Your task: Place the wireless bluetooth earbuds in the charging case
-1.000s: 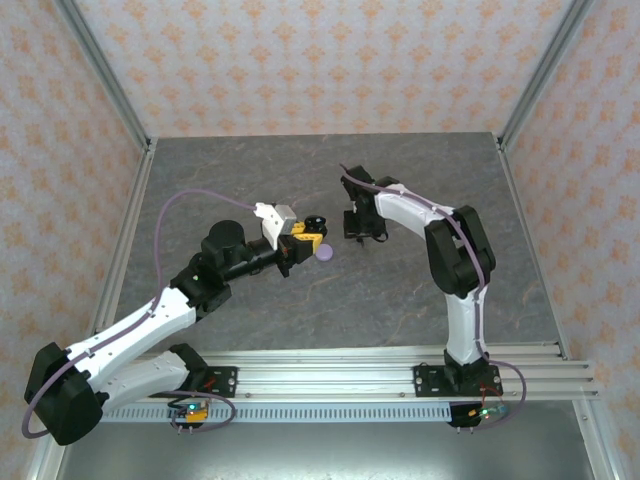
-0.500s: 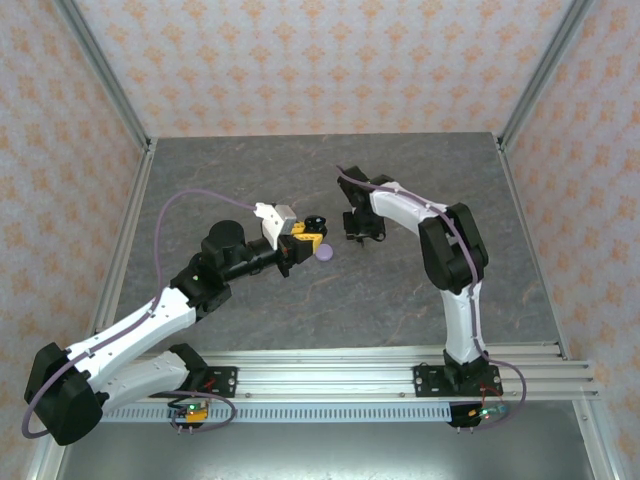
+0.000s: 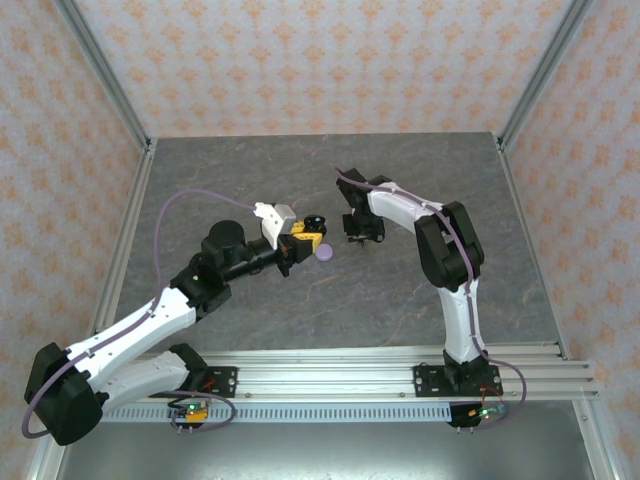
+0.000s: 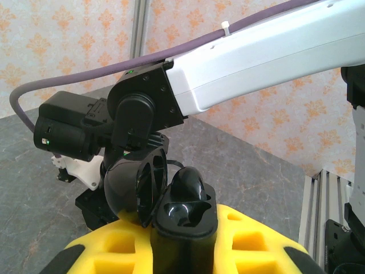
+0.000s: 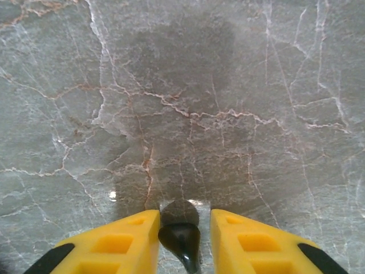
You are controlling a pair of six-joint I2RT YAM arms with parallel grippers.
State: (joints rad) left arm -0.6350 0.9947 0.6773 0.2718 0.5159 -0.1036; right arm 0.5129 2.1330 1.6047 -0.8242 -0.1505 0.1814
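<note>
Centrally above the desk point(image 3: 400, 295), the left gripper point(image 3: 304, 234) clamps an open black charging case point(image 4: 183, 216); the right gripper point(image 5: 183, 221) is closing around a black earbud point(image 5: 180, 235) on the table.

No words, numbers, labels or signs clear enough to read anywhere.

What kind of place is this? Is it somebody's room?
Probably a robot test booth, not a home: patterned wall panels in a metal frame, a marble-look table, and a left arm and right arm bolted to a rail.
</note>
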